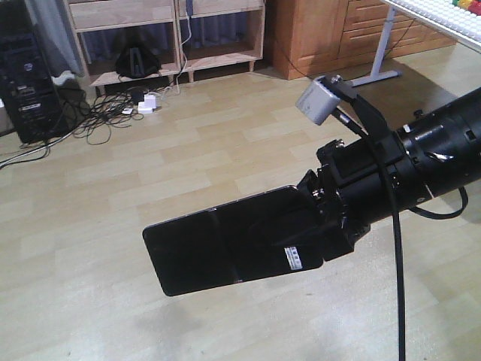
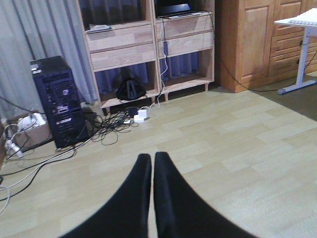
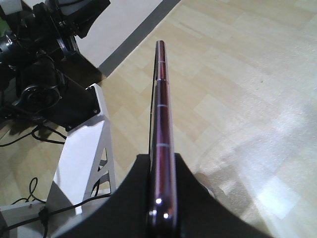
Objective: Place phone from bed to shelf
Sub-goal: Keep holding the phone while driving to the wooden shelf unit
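Currently gripping the phone [image 1: 233, 241] in the right pincer [image 1: 328, 226], clenched on the end nearest the barcode sticker [image 1: 294, 258]. Holding it in mid-air above the pale plank floor [image 1: 113, 165], roughly flat, broad glossy black side toward the front camera, free end pointing away from the arm. Seen edge-on from the right wrist camera: reddish metallic rim, pinched between the two dark fingers [image 3: 133, 198]. Carries a grey camera block [image 1: 319, 100] above the wrist. Has the left pincer [image 2: 152, 159] clenched on nothing, tips pressed together, hanging over bare floor. Well apart from the shelf [image 1: 128, 15], a pale wood unit against the far wall with a tangle of cables [image 1: 98, 113] and a white power adapter [image 1: 146, 105] on the floor in front. Flanked by a black computer tower [image 2: 59, 99] and grey curtain [image 2: 49, 39] on one side, an orange-brown cabinet [image 2: 247, 39] on the other. Also catching a white table [image 2: 297, 22] at the frame edge past the cabinet.
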Controlling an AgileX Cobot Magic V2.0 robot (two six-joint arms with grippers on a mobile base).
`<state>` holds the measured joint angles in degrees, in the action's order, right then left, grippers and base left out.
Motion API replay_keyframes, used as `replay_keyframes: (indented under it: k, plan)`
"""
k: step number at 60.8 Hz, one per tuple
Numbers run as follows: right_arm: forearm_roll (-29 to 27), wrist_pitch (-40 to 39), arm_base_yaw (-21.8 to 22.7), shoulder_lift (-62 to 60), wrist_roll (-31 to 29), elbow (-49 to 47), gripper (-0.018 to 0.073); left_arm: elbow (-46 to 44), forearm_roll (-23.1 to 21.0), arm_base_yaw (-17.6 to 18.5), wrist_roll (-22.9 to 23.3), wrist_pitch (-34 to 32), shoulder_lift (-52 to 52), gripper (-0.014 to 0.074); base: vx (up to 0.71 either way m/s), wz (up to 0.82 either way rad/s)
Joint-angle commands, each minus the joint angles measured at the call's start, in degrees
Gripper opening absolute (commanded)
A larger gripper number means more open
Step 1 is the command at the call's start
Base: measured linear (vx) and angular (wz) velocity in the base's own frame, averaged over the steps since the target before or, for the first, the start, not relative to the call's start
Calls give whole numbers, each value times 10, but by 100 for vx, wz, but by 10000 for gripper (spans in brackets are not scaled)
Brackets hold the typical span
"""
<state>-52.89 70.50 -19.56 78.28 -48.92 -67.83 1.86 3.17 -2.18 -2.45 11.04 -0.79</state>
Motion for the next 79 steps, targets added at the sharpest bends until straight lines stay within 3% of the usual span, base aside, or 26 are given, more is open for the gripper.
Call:
replay_keyframes:
  k: [1,79]
  plan:
    - [-46,33,1,-20,-3,-14,-1,-15,-3,0,2,-40,-6,1,37,-12]
    - [-46,34,1,-20,-3,-14,-1,-15,-3,0,2,-40,-6,1,39,-11]
